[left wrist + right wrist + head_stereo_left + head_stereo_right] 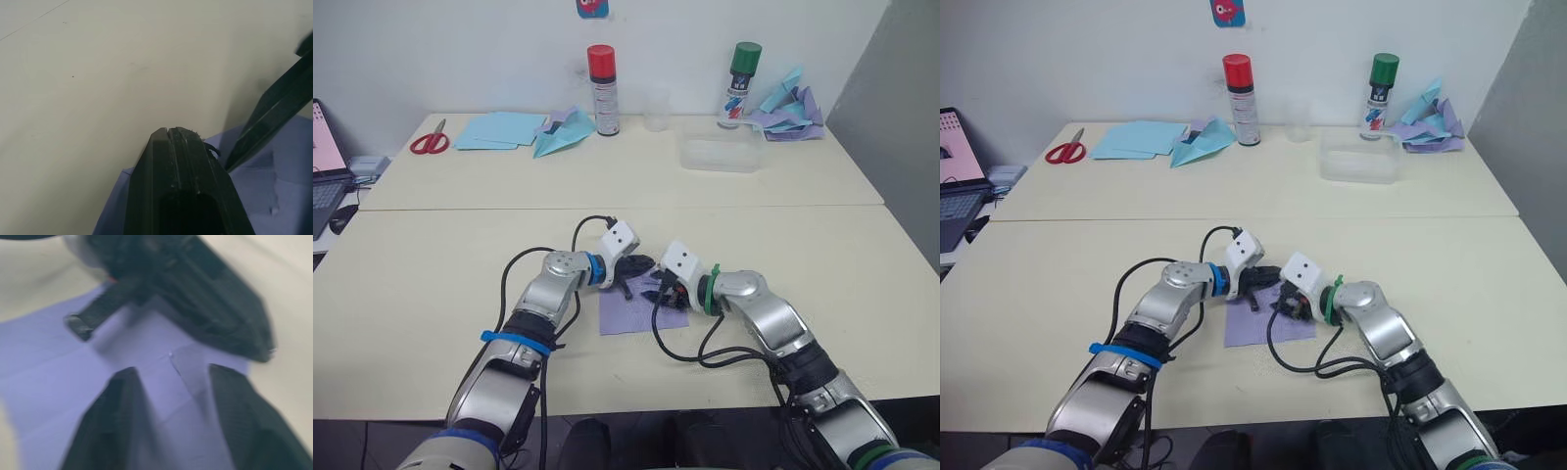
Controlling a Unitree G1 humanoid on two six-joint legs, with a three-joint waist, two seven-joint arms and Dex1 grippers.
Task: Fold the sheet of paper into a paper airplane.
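Cream table (431,294) carries the thin pale lavender sheet of paper (628,315), lying flat between both arms. Left gripper (637,266), fingers clenched together, presses its far edge; right gripper (672,291), fingers spread apart, hovers over its right side, equally near.

— What are you seeing on your arms?
— Silver shells, black cables. Your left arm (524,323) wears blue bands; your right arm (773,328) a green ring. White boxes at both wrists, black fingers (183,181).
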